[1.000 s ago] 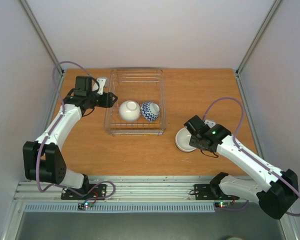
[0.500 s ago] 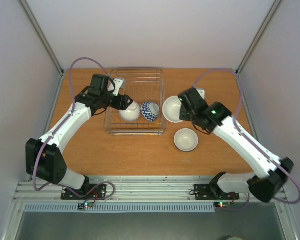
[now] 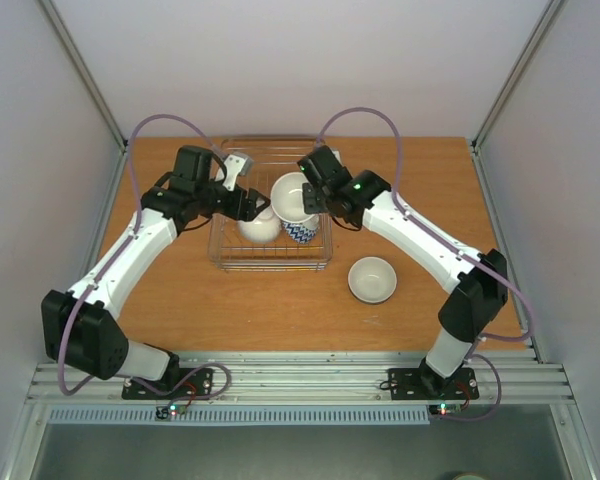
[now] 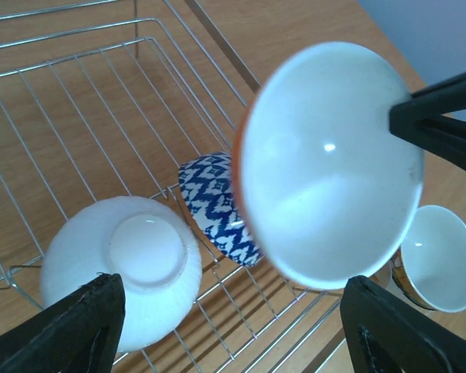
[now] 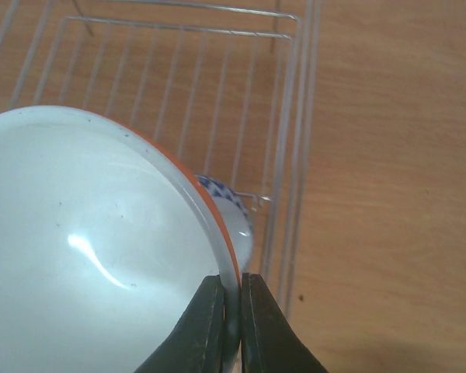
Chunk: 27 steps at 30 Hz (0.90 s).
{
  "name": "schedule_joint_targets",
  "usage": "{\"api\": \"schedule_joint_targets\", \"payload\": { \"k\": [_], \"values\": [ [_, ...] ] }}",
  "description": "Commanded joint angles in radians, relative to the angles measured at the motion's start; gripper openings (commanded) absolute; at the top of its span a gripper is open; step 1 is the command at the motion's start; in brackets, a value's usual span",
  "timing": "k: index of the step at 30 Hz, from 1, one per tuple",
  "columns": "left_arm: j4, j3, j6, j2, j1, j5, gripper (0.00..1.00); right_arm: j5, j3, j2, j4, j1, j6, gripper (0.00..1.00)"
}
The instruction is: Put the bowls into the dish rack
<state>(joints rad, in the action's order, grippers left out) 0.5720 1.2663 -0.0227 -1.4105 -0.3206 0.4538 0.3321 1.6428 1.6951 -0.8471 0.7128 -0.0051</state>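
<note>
The dish rack (image 3: pixel 270 266) stands at the back middle of the table. Inside it, a plain white bowl (image 3: pixel 258 224) lies upside down beside a blue-white zigzag bowl (image 3: pixel 302 234) on its side. My right gripper (image 3: pixel 313 196) is shut on the rim of an orange bowl (image 3: pixel 292 197) with a white inside, tilted in the air over the zigzag bowl. The right wrist view shows the rim pinched between the fingers (image 5: pixel 231 291). My left gripper (image 3: pixel 255 205) hangs open over the rack's left half, just above the white bowl (image 4: pixel 124 264), holding nothing (image 4: pixel 233 311).
Another bowl (image 3: pixel 372 279), white inside with a patterned outside, sits upright on the wooden table right of the rack. The rack's far half (image 4: pixel 78 116) holds no bowls. Both arms reach over the rack, their grippers close together.
My right arm has lifted the orange bowl off the table at the right and carried it left over the rack. My left gripper moved right over the rack and opened wider.
</note>
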Motion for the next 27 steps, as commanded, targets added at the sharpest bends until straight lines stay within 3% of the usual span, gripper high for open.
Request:
{"api": "schedule_joint_targets", "payload": {
  "k": [1, 8, 10, 13, 14, 15, 20, 22, 24, 26, 27],
  "values": [
    [-0.019, 0.009, -0.011, -0.013, -0.017, 0.03, 0.76, 0.002, 0.106, 0.049, 0.039, 0.045, -0.05, 0.01],
    [-0.034, -0.006, -0.008, -0.034, -0.027, 0.02, 0.76, 0.013, 0.195, 0.1, 0.035, 0.113, -0.071, 0.01],
    [-0.037, -0.007, -0.004, -0.039, -0.026, 0.021, 0.61, 0.025, 0.203, 0.105, 0.033, 0.127, -0.074, 0.01],
    [-0.036, -0.007, -0.003, -0.043, -0.026, 0.018, 0.26, 0.037, 0.206, 0.108, 0.03, 0.137, -0.076, 0.01],
    [-0.037, -0.008, -0.002, -0.044, -0.027, 0.012, 0.1, 0.036, 0.205, 0.108, 0.029, 0.137, -0.077, 0.01],
    [-0.037, -0.008, -0.002, -0.044, -0.026, 0.004, 0.02, 0.039, 0.204, 0.11, 0.029, 0.137, -0.076, 0.01],
    [-0.037, -0.013, 0.008, -0.044, -0.027, -0.013, 0.0, 0.053, 0.192, 0.112, 0.031, 0.137, -0.072, 0.03],
    [-0.039, -0.017, 0.02, -0.038, -0.026, -0.015, 0.0, 0.062, 0.162, 0.088, 0.054, 0.137, -0.081, 0.22],
    [-0.037, -0.019, 0.045, -0.03, -0.026, -0.012, 0.0, 0.038, 0.103, 0.038, 0.106, 0.131, -0.103, 0.53],
    [-0.036, -0.023, 0.075, -0.021, -0.021, 0.02, 0.0, -0.054, 0.022, -0.039, 0.176, 0.106, -0.115, 0.7],
    [-0.039, -0.026, 0.087, -0.016, -0.016, 0.052, 0.0, -0.112, -0.01, -0.065, 0.199, 0.088, -0.113, 0.71]
  ]
}}
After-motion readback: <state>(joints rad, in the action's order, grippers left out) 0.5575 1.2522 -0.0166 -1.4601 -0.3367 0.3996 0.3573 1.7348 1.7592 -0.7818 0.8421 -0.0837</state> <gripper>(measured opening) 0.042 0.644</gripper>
